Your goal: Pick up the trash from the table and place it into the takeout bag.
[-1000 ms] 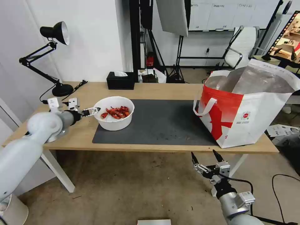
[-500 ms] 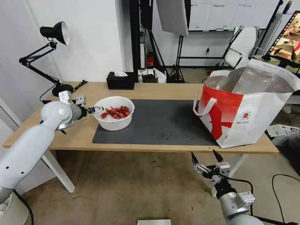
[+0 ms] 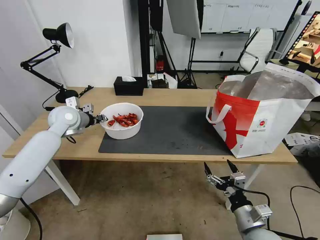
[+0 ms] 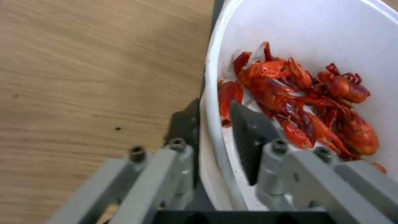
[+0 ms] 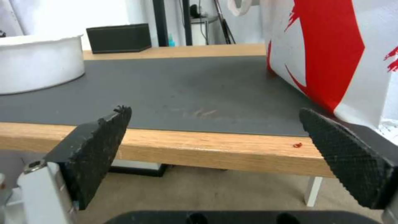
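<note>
Change: left gripper (image 3: 103, 118), a second ago wider and short of the rim, now narrowed onto the near-left rim of the white round bowl (image 3: 121, 125); arm drawn in closer; bowl, bag and right arm unmoved.
Count: one bowl holding a single heap of red shell scraps (image 3: 123, 120); one large white-and-red takeout bag (image 3: 263, 113) with silver foil lining; one dark grey rectangular mat (image 3: 173, 131); one black rectangular tissue box (image 3: 128, 86); one black desk lamp (image 3: 56, 63).
Bowl and jaws: rim wall (image 4: 211, 102) between the two dark pads, one pad (image 4: 248, 137) inside beside the scraps (image 4: 307, 102), one outside; seemingly clamped, though contact on the outer side poorly seen.
Bowl place: left end of mat on long light-wood table (image 3: 166, 96), well apart from bag at right end.
Right gripper (image 3: 221, 170): in front of front table edge, jaws spread wide (image 5: 219, 149), empty.
</note>
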Tool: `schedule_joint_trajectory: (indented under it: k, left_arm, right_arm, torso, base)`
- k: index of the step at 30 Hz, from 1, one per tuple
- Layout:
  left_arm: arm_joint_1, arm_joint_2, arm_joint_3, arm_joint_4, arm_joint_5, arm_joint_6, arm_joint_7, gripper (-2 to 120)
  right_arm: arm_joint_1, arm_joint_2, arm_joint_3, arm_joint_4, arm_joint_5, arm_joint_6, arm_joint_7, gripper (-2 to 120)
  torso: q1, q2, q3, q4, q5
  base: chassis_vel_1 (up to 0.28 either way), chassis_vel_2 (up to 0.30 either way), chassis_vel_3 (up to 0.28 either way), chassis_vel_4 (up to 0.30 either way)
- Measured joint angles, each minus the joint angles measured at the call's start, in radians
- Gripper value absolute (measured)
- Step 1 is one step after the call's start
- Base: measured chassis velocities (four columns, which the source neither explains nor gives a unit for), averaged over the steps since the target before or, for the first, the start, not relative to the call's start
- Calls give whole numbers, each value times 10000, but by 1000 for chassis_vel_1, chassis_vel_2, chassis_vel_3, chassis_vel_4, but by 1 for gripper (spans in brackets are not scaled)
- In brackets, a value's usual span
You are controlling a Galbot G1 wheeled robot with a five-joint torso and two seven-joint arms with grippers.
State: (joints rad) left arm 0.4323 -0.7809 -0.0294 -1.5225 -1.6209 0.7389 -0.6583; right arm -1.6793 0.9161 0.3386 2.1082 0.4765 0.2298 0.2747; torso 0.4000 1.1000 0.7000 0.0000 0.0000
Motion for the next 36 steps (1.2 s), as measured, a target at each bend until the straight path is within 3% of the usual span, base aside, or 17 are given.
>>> schedule_joint_trajectory:
  k: [5, 17, 27, 34, 36]
  left_arm:
    - [140, 29, -114, -7, -91, -16, -5, 0]
    - [349, 62, -428, -155, -331, -156, -41, 0]
    - [104, 303, -713, -1028, -320, -770, 152, 0]
    - [-1093, 188, -9, -1738, 341, -1443, 779, 0]
    - [-1898, -106, 855, -1878, 1016, -2021, 1188, 0]
  right_arm:
    - [0, 0, 0, 0, 0, 0, 0, 100]
    - [0, 0, 0, 0, 0, 0, 0, 100]
    - [0, 0, 0, 0, 0, 0, 0, 100]
    - [0, 0, 0, 0, 0, 0, 0, 100]
    - [1, 0, 0, 0, 0, 0, 0, 100]
  torso:
    - [0, 0, -1, -1, 1]
    - [0, 0, 0, 0, -2]
    - [0, 0, 0, 3, -1]
    - [0, 0, 0, 1, 2]
    - [0, -1, 0, 0, 0]
  base:
    - [0, 0, 0, 0]
    - [0, 0, 0, 0]
    - [0, 0, 0, 0]
    - [0, 0, 0, 0]
    - [0, 0, 0, 0]
